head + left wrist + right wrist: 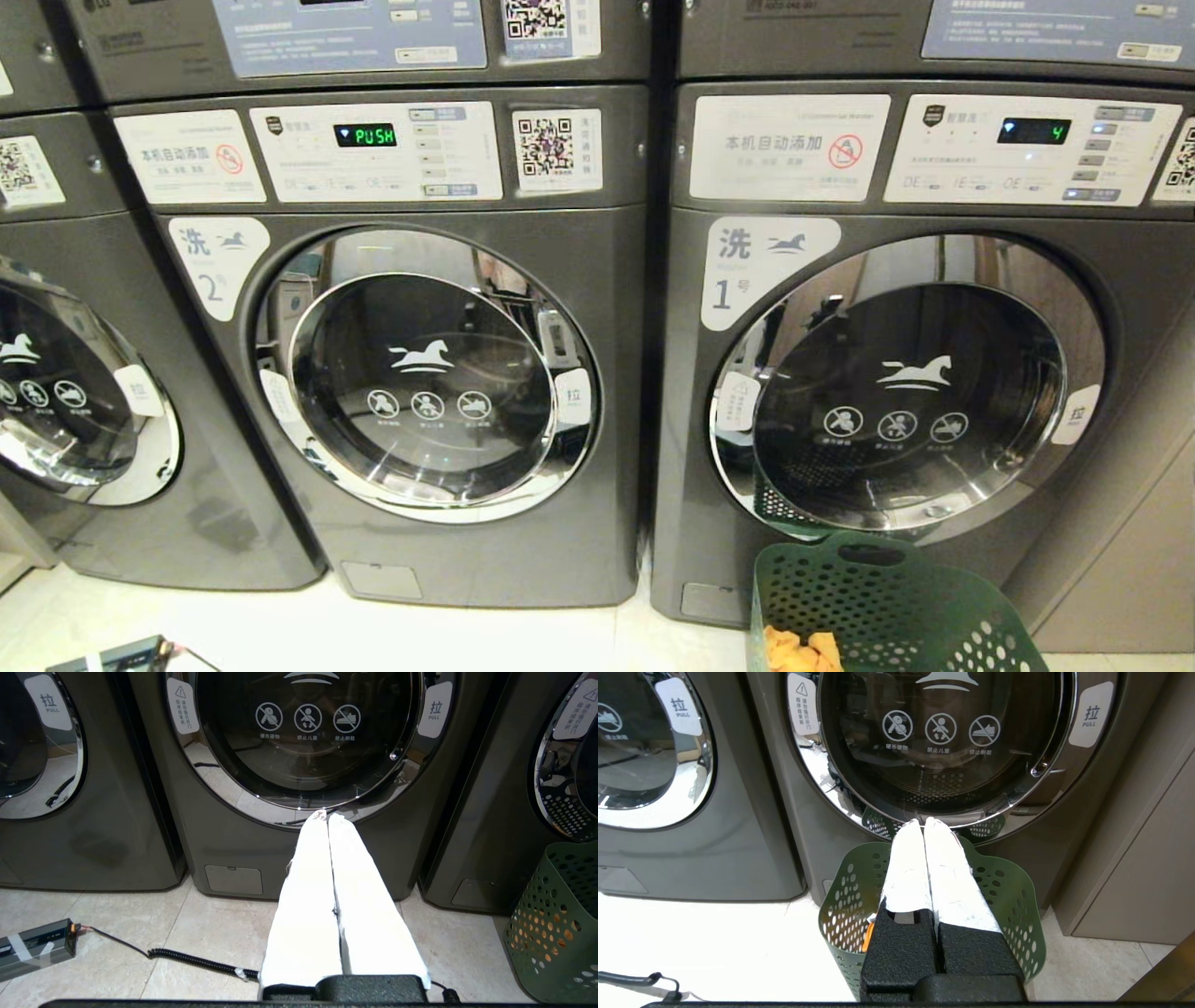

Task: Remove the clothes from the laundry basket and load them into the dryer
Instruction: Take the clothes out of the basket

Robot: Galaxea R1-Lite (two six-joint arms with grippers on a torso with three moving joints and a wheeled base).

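Observation:
A green perforated laundry basket (887,607) stands on the floor before the right-hand machine numbered 1 (906,392), whose round door is closed. Orange clothes (801,651) lie in the basket. In the right wrist view my right gripper (923,822) hangs shut and empty above the laundry basket (1013,896), pointing at the closed door (943,737); a bit of the orange clothes (868,938) shows beside it. My left gripper (327,815) is shut and empty in front of the machine numbered 2 (299,732). Neither arm shows in the head view.
Machine 2 (429,373) reads PUSH on its display, door closed. A third machine (65,401) stands at the far left. A grey box (35,947) with a coiled cable (196,959) lies on the tiled floor. A beige cabinet wall (1148,868) stands right of machine 1.

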